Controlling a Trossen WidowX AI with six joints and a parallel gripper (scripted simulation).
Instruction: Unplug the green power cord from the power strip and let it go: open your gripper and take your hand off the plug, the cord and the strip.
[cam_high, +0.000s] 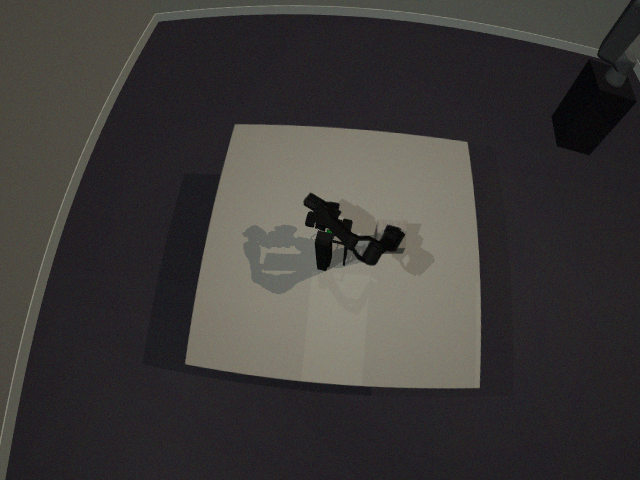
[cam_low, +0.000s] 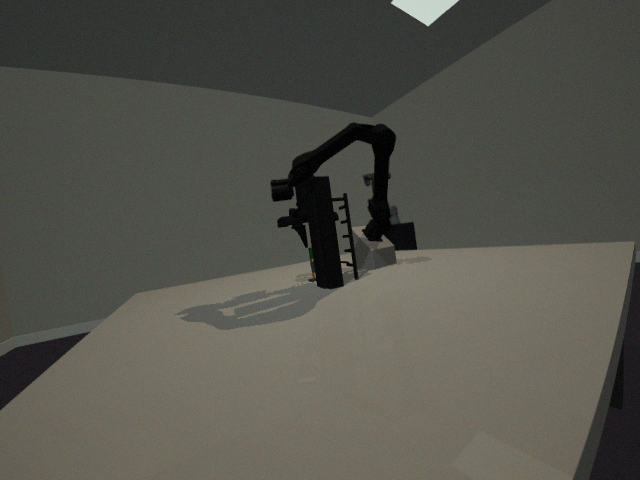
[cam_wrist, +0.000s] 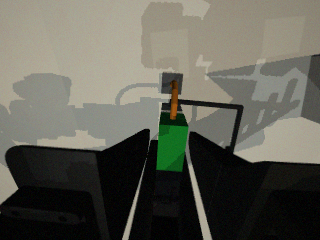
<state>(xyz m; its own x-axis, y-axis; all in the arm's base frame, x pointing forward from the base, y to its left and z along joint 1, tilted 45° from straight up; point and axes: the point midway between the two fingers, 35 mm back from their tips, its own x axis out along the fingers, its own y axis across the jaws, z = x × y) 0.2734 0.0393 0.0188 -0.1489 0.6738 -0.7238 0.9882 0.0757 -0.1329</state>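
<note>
The black power strip (cam_high: 323, 253) (cam_low: 326, 248) stands upright as a tall box. The green plug (cam_high: 328, 231) (cam_low: 311, 253) (cam_wrist: 172, 146) is at the strip's far side in the exterior view, low down. An orange cord (cam_low: 313, 271) (cam_wrist: 174, 102) runs from it to a small grey block (cam_wrist: 171, 79) near the table top. My gripper (cam_low: 306, 244) (cam_wrist: 169, 135) is partly open, with one finger on each side of the green plug in the wrist view. Narrow gaps show between fingers and plug. Whether the plug is seated in the strip cannot be told.
A black frame with short pegs (cam_low: 348, 227) (cam_wrist: 237, 127) stands beside the strip. My arm (cam_high: 336, 222) (cam_low: 381, 170) arches over the strip from its grey base block (cam_low: 382, 255). The pale table (cam_high: 413, 330) (cam_low: 258, 397) carries them. Another dark block (cam_high: 591, 111) stands beyond the table.
</note>
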